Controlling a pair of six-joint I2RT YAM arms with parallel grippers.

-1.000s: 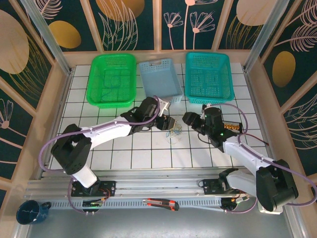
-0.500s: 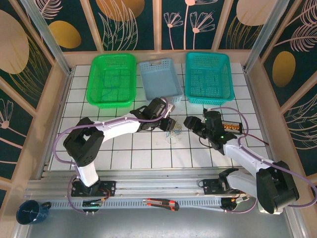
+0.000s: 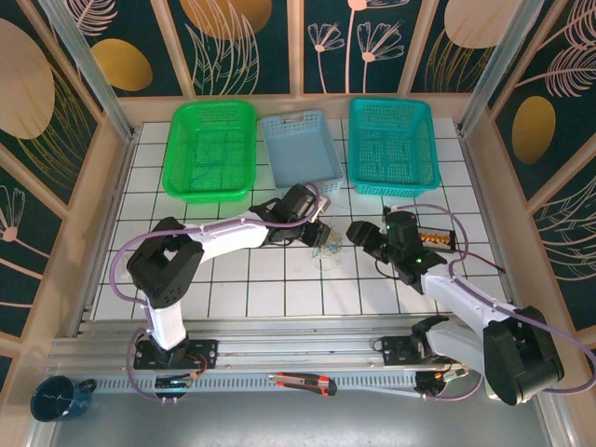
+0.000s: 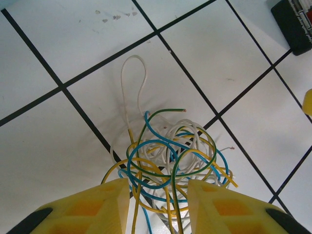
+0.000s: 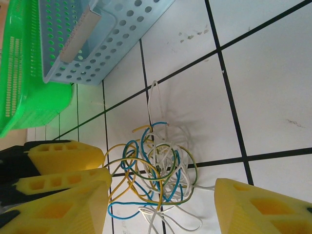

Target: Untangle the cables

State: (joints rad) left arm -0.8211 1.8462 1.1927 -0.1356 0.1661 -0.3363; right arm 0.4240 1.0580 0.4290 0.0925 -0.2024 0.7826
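Since a second ago my left arm has pulled its elbow in toward the middle of the table, and the fingers of my left gripper (image 4: 158,209) have drawn closer together. They stand apart, one on each side of the near end of the cables (image 4: 170,158). Yellow and blue strands run through the gap, and I cannot see either pad pressing on a wire. My right arm has hardly shifted. My right gripper (image 5: 161,190) is spread wide, low over the tiled table (image 4: 53,146), with a finger on either side of the same tangle.

The cables lie in one loose knot of white, yellow, blue and green wire on the white tiles, across a black grid line, between my two grippers. One white strand (image 4: 130,83) loops out of the knot, away from my left gripper.

From the right wrist, the light blue basket (image 5: 97,44) stands beyond the tangle with the green basket (image 5: 19,73) just beside it. From above, a teal basket (image 3: 428,149) stands on the other side of the light blue one.
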